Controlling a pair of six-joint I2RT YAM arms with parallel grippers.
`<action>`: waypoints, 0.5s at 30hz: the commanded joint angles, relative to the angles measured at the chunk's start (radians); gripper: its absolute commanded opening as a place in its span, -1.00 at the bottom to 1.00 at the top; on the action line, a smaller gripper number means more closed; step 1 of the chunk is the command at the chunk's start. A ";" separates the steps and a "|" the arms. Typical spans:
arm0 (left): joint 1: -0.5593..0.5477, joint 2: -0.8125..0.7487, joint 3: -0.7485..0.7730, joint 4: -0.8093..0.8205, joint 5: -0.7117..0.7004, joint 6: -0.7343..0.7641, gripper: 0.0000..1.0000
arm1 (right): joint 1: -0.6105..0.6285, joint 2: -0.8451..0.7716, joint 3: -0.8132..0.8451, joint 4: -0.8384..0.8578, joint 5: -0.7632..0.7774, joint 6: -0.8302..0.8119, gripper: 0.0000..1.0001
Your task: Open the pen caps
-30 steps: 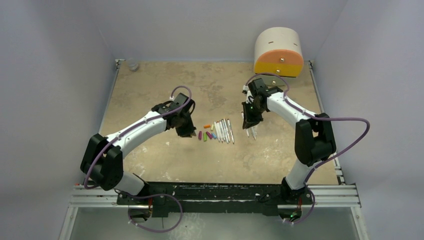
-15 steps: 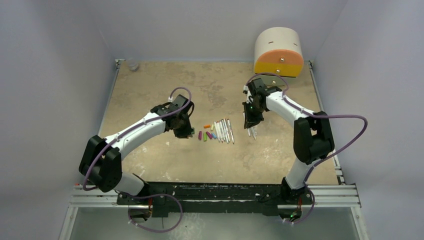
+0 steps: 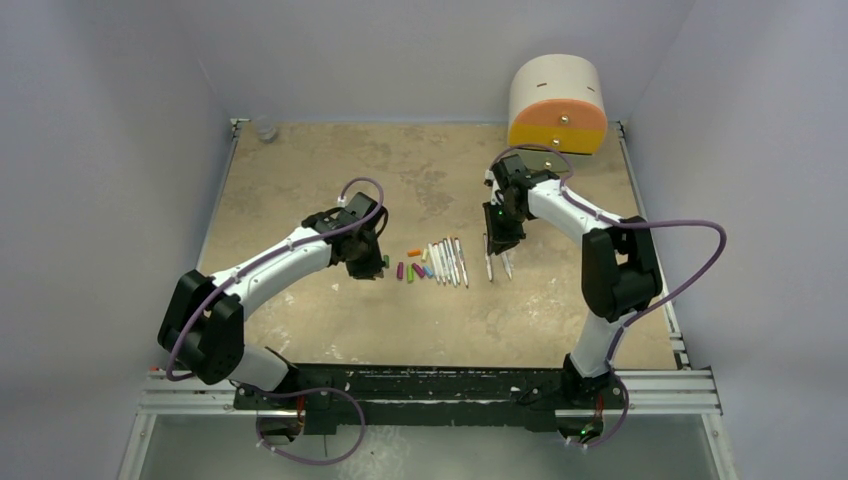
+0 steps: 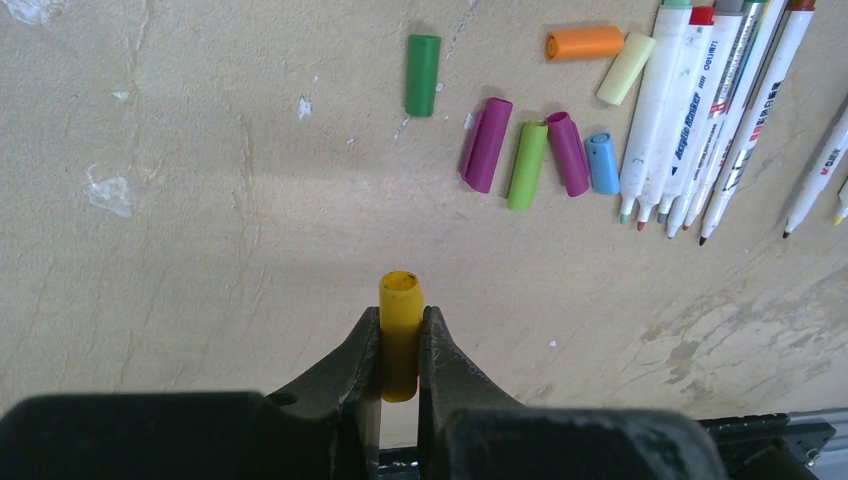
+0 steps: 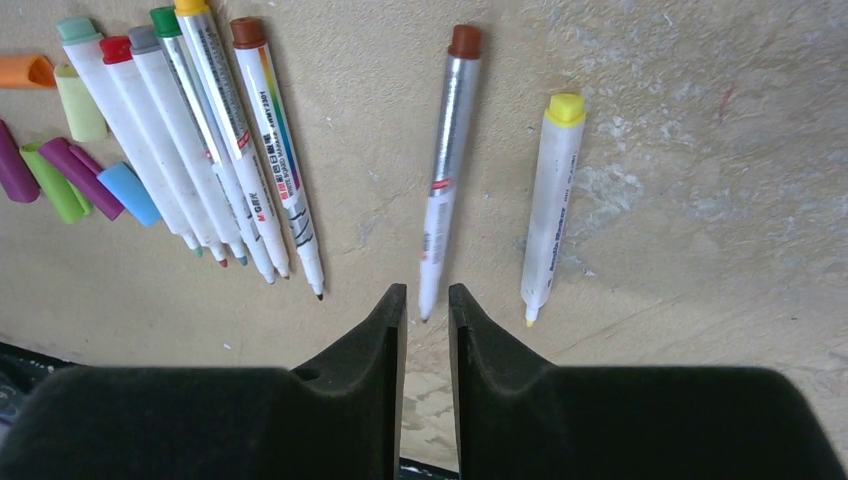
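Pinched tight between the fingers of the left gripper (image 4: 400, 350): a yellow cap (image 4: 401, 320), upright in the wrist view, open mouth at 12 o'clock, raised off the table (image 3: 300, 180). Beyond it, toward 12 and 1 o'clock, the loose caps (image 4: 527, 165) lying flat: dark green alone, then magenta, lime, magenta and blue side by side, orange and pale yellow past them. At 2 o'clock, the row of pens (image 4: 690, 110), uncapped tips bare. Left arm (image 3: 270, 265) stretched low from its base toward 1 o'clock, wrist bent down at the caps' 9 o'clock side.

Right gripper (image 5: 427, 292) held to a narrow gap, nothing between the jaws. Just past the fingertips at 12 o'clock, the bare tip of the brown-ended pen (image 5: 447, 170); at 1 o'clock beside it, apart, the yellow-ended pen (image 5: 553, 210). Right arm (image 3: 620, 270) folded, elbow high, forearm running toward 10 o'clock, wrist pointing down. Behind at 1 o'clock, the drawer unit (image 3: 556, 102).
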 commanded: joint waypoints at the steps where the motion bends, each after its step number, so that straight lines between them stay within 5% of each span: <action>1: 0.004 -0.010 0.017 0.022 -0.004 0.008 -1.00 | 0.007 -0.003 0.026 -0.014 0.021 -0.002 -0.52; 15: 0.004 0.074 0.133 -0.031 -0.060 0.011 -1.00 | 0.008 -0.068 0.166 -0.106 -0.014 -0.006 -0.39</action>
